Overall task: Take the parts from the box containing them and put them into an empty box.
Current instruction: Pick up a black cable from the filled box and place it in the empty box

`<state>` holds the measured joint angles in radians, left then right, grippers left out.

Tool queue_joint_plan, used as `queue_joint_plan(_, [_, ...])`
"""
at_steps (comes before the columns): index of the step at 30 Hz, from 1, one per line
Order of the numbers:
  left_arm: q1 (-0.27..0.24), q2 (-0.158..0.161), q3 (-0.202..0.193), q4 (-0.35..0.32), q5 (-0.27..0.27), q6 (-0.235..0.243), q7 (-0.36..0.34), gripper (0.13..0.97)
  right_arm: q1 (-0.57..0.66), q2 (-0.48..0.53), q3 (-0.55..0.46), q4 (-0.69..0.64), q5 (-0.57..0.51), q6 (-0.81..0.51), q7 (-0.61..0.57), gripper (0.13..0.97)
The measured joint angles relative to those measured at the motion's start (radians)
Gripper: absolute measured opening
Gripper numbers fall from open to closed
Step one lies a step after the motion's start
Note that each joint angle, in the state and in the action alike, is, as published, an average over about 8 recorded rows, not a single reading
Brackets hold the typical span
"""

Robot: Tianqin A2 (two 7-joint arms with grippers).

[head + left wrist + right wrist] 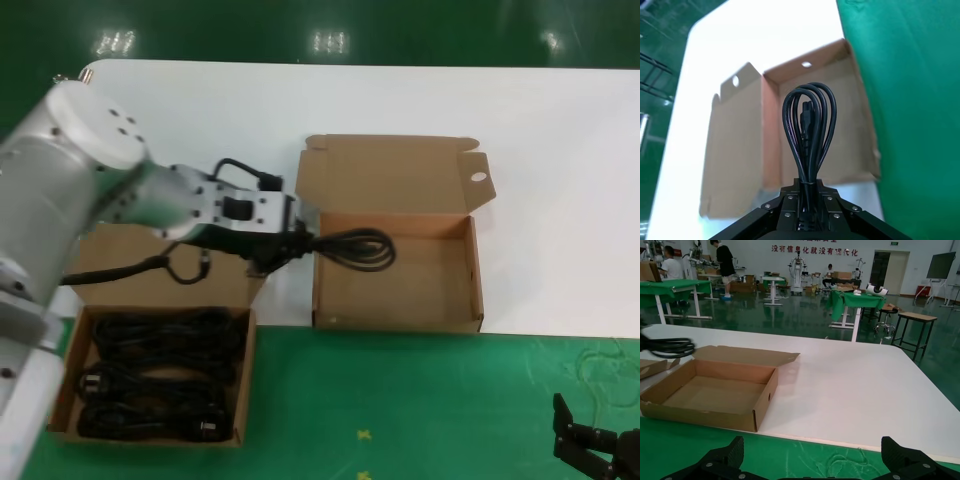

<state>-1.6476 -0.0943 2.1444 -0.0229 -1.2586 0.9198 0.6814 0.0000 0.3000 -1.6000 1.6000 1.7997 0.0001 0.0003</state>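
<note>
My left gripper (pixel 292 243) is shut on a black bundled power cord (pixel 357 247) and holds it over the left part of the empty box (pixel 444 310), whose lid ear has an oval hole (pixel 478 177). In the left wrist view the cord's loop (pixel 810 125) sticks out from the shut gripper (pixel 809 192) above the box floor (pixel 852 125). The box containing the parts (pixel 246 375) sits at the front left with several black coiled cords (pixel 160 375) in it. My right gripper (pixel 592 452) is open and empty, parked at the front right over the green mat.
The white table (pixel 560 130) stretches behind and to the right of the boxes. A green mat (pixel 400 400) covers the front. The source box's lid (pixel 120 265) lies flat behind it, under my left arm. In the right wrist view the empty box (pixel 760 410) lies to the left.
</note>
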Motion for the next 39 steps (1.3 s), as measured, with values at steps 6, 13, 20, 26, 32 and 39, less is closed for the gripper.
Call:
queue_joint_plan(6, [0.019,0.063,0.026,-0.011,-0.044,-0.068,-0.002,0.206,0.000,0.000,0.000,0.000,0.000,0.000,0.000,0.966])
queue_joint_plan(13, [0.053,0.088,0.218,-0.080,-0.235,-0.112,-0.018,0.205,0.000,0.000,0.000,0.000,0.000,0.000,0.000,0.966])
queue_joint_plan(20, [0.074,0.093,0.450,-0.158,-0.465,-0.152,-0.038,0.205,0.000,0.000,0.000,0.000,0.000,0.000,0.000,0.966])
queue_joint_plan(26, [0.085,0.094,0.564,-0.204,-0.592,-0.174,-0.037,0.205,0.000,0.000,0.000,0.000,0.000,0.000,0.000,0.966])
queue_joint_plan(32, [0.095,0.094,0.600,-0.221,-0.639,-0.187,-0.026,0.205,0.000,0.000,0.000,0.000,0.000,0.000,0.000,0.966])
queue_joint_plan(39, [0.093,0.094,0.607,-0.199,-0.639,-0.180,-0.006,0.205,0.000,0.000,0.000,0.000,0.000,0.000,0.000,0.966])
